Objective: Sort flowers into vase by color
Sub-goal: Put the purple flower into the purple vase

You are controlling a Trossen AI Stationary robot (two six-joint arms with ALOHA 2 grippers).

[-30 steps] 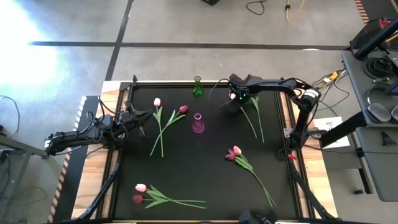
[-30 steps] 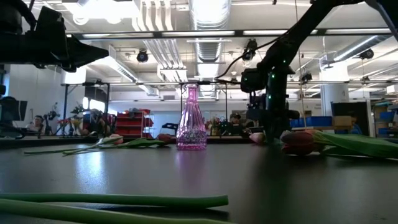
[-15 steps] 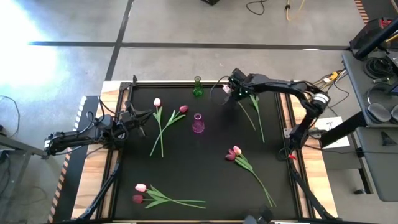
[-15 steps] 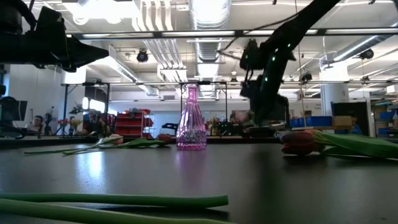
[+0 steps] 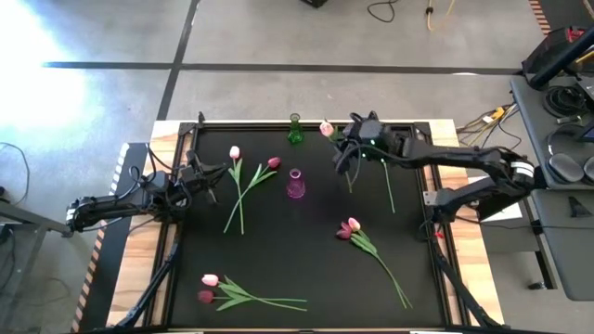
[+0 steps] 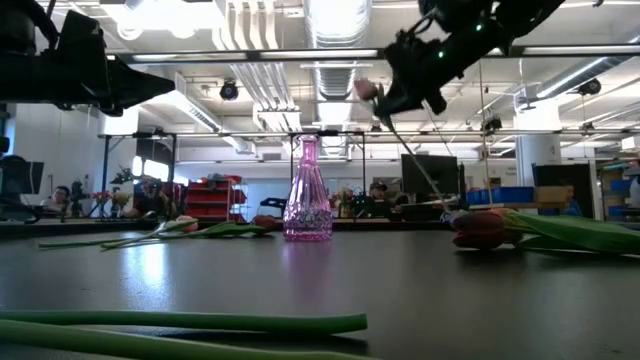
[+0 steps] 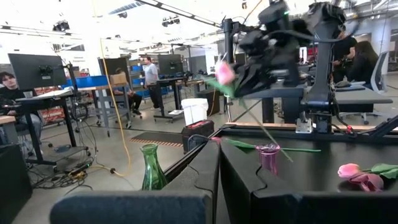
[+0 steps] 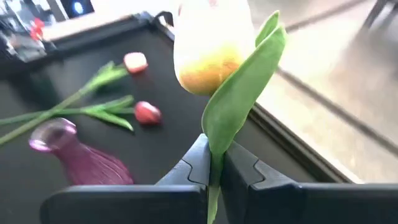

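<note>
My right gripper [image 5: 351, 141] hangs high over the table's far side, shut on a pale pink tulip whose head [image 5: 326, 128] points toward the green vase [image 5: 295, 130]. The pink vase [image 5: 295, 184] stands nearer the table's middle. A second stem [image 5: 386, 186] lies flat on the mat to the right. Pale pink and dark red tulips lie in pairs at the left [image 5: 243, 186], the right [image 5: 351, 228] and the near edge [image 5: 210, 288]. My left gripper [image 5: 200, 173] waits shut at the table's left edge. My right gripper pinches the tulip's stem just below the head [image 8: 214, 158] between its two fingers [image 8: 194, 163], with a leaf [image 8: 242, 106] rising past them. The head [image 6: 367, 90] is uppermost and the stem [image 6: 425, 170] slants down below the fingers, across them. Its lower end I cannot tell from the table.
The black mat [image 5: 297, 250] has open room in its middle and near the pink vase. Wooden table edges [image 5: 139, 269] frame it. Cables and equipment [image 5: 557, 102] sit beyond the right edge. People and desks show in the room behind.
My right gripper has risen from the mat near the far edge, carrying the pale pink tulip up with it. The head, which lay low on the table, now stands high and has swung toward the green vase. The other stem stayed on the mat.
</note>
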